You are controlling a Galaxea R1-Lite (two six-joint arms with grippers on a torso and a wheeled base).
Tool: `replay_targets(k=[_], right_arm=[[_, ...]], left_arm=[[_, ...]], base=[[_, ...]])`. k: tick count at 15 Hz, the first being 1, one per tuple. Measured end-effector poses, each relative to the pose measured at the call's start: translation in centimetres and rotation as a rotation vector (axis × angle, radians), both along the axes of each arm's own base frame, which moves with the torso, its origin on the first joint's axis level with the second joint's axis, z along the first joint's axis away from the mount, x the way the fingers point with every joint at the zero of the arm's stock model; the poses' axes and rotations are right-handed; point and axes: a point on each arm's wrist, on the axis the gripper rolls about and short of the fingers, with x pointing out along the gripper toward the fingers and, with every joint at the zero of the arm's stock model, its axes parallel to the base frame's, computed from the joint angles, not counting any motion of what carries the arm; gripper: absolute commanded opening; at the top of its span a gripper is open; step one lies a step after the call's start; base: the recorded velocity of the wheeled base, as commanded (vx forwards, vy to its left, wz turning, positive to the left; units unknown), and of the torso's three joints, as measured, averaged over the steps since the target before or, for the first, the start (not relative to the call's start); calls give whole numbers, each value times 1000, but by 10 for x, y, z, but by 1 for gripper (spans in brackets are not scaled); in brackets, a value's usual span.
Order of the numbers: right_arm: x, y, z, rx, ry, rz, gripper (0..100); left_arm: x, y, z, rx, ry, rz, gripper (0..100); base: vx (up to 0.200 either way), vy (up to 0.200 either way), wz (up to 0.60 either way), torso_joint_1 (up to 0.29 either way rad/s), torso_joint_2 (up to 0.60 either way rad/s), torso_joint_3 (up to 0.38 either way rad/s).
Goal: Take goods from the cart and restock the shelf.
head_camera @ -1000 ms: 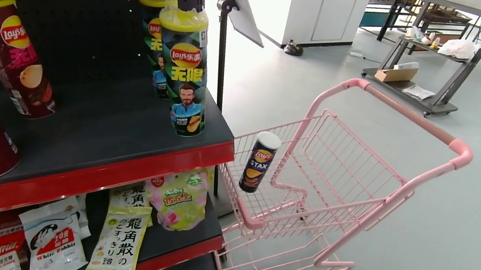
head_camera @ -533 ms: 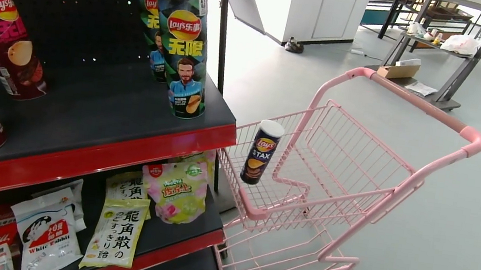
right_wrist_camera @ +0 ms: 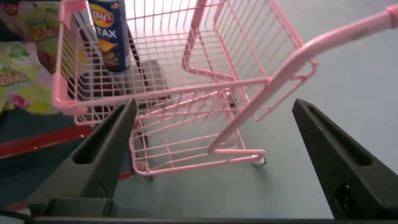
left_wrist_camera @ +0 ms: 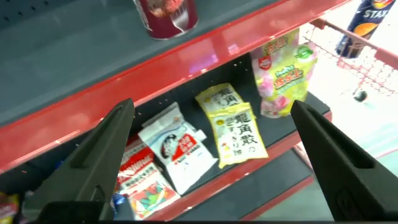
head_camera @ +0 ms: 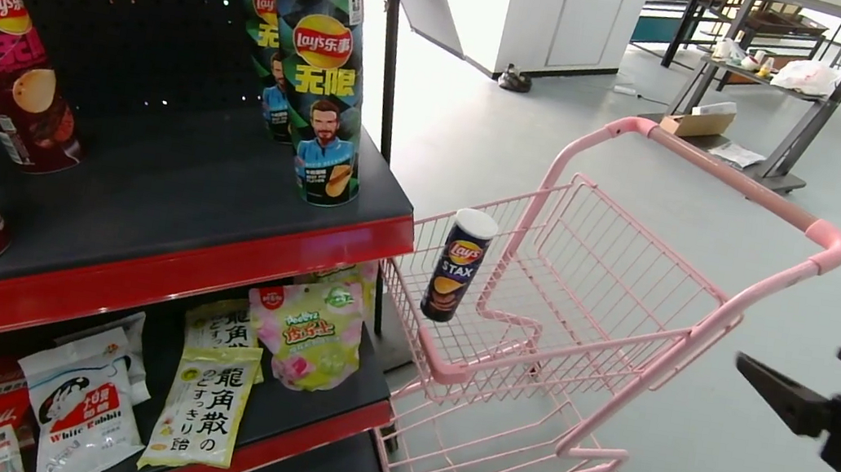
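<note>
- The right claw (head_camera: 790, 355) is hanging in the air beyond the handle end of the pink cart (head_camera: 732, 185), well apart from it. Its two dark fingers are spreading wide and gripping nothing.
- In the right wrist view, the right claw (right_wrist_camera: 214, 106) is gaping over the cart's wire basket and lower rack, touching neither.
- The left claw (left_wrist_camera: 211, 104) is hovering in front of the shelf (head_camera: 172, 185). Its fingers are standing far apart with nothing between them.
- A dark blue chip can (head_camera: 457, 266) with a white lid is standing upright in the cart's upper basket, at the corner nearest the shelf, just inside the wire rim.
- The cart is sitting on the grey floor, with that corner just beside the end of the shelf's red front edge.
- Two tall green cans (head_camera: 323, 82) are standing one behind the other at the cart-side end of the upper shelf board, the front one near the red edge.
- Two maroon cans (head_camera: 10, 55) are standing at the board's far end, one toward the back and one near the front edge.
- On the lower board, a white bag (head_camera: 88, 403), a yellow-green bag (head_camera: 208, 404) and a pink-and-green pouch (head_camera: 308, 335) are lying side by side.
</note>
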Motion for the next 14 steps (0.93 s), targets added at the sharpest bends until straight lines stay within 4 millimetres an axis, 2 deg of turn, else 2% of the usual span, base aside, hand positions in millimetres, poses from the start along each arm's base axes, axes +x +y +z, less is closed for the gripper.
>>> replay_targets(k=[3,6,8,10,14], right_arm=[[82,22,-10,53,15,138,100],[152,45,-28,86,27,257,100],[185,64,-42,97,34,322,100],[210,84,-55,103,42,376,100],[243,122,-79,158,67,434,100]], left_arm=[[2,-1,-3,1,18,-15,100],[4,-1,-7,5,38,-16,100],[5,-1,-8,7,47,-16,100],[7,-2,-8,9,59,-16,100],[9,-2,-7,12,68,-12,100]], base=[[0,0,0,0,0,0],[0,0,0,0,0,0],[0,0,0,0,0,0],[0,0,0,0,0,0],[0,0,0,0,0,0]])
